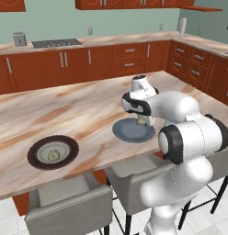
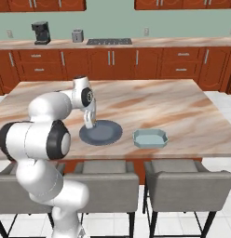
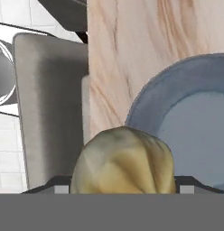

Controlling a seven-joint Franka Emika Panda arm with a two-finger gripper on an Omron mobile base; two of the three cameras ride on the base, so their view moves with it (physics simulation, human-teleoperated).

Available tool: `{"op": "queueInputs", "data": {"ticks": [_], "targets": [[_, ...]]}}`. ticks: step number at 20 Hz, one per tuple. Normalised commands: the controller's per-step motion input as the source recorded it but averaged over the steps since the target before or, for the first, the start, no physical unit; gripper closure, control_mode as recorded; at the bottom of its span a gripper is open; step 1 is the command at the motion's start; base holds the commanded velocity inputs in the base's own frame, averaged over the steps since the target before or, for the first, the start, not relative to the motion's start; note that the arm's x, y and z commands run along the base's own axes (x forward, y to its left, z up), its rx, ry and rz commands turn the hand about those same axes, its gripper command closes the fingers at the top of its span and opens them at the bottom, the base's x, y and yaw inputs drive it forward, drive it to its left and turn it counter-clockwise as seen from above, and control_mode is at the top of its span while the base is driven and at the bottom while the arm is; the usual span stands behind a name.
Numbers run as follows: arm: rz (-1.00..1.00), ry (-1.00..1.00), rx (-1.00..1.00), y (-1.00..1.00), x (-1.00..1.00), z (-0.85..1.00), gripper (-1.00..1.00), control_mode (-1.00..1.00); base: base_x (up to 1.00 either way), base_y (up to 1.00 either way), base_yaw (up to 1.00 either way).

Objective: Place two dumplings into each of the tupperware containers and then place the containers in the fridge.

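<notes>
On the left of the island counter (image 1: 79,110), in the left base view, a dark-rimmed plate (image 1: 53,152) carries one dumpling (image 1: 53,155) at its middle, well apart from the arm. Further right lies the grey-blue plate (image 1: 133,131), and just above its near rim hangs the gripper (image 1: 142,120) with a second dumpling (image 3: 123,160) between its fingers; the hand view shows that pale, pleated lump sitting right between the two finger tips (image 3: 55,184), which stand wide apart at its flanks, so the jaws look closed on it across its broad middle. The lump appears lifted clear of the plate, though I cannot tell whether its underside touches the rim. To the right again, in the right base view, one tupperware container (image 2: 150,138) rests just beside the plate with nothing in it. A dumpling like this is likely light, soft and a little slick, with folds that tear or squash under hard pressure, so a gentle pinch across the plump belly, low on the body and away from the pleated crest, seems the safest hold for carrying it over to the tub.
</notes>
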Motion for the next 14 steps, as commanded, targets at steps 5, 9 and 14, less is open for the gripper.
{"op": "queueInputs", "data": {"ticks": [5,9,14], "targets": [[-0.41,0.06,-0.09,-1.00,0.01,0.00,1.00,-1.00,0.00,0.00,0.00],[-0.38,0.00,-0.03,-1.00,0.08,0.00,1.00,-1.00,0.00,0.00,0.00],[-0.30,0.00,0.00,-1.00,0.37,0.00,1.00,-1.00,0.00,0.00,0.00]]}}
